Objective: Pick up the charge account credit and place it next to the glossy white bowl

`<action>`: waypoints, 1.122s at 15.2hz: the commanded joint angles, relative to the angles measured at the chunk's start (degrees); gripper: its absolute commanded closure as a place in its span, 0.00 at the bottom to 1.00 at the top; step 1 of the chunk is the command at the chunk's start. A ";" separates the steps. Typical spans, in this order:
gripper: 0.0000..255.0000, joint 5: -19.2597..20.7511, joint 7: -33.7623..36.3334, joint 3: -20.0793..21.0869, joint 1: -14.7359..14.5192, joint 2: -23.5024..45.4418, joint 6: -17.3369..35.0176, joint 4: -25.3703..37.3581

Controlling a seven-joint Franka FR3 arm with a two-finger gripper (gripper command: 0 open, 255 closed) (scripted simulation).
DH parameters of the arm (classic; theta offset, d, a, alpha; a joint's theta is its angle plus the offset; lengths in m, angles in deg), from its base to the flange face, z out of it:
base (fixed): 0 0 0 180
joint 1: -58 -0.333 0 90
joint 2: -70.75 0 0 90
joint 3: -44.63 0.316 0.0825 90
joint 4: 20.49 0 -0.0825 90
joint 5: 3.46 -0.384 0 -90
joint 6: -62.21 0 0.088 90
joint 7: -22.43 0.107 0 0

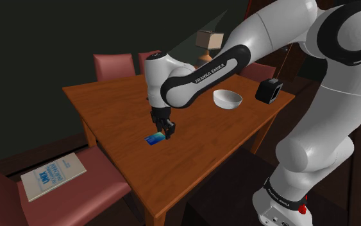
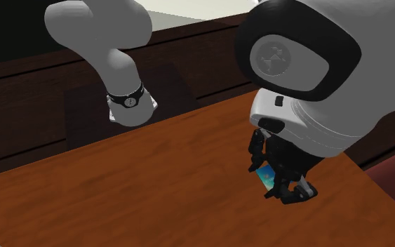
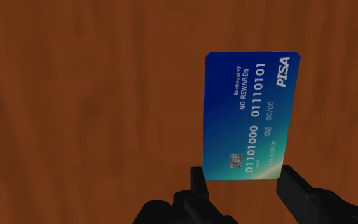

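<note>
A white-and-blue book (image 1: 54,174) lies on a red-seated chair (image 1: 86,196) by the wooden table's (image 1: 115,103) near edge. Just inside that edge, midway along it, is the blue credit card (image 1: 154,139), printed "PISA" and "NO REWARDS" (image 3: 250,114). The black gripper (image 1: 165,133) clasps it by one short end, a finger (image 3: 198,181) pressed to each long side. The card slants over the tabletop (image 2: 263,173). The white bowl (image 1: 227,99) sits well apart, toward the table's right corner, with a black box (image 1: 269,89) at that corner.
</note>
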 commanded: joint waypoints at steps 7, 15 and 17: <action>1.00 -5.25 -4.17 0.74 0.99 -4.93 -4.85 2.22; 1.00 -9.27 -7.63 0.43 1.35 -9.15 -10.40 5.53; 1.00 -10.03 -8.33 0.25 1.38 -10.01 -11.85 6.49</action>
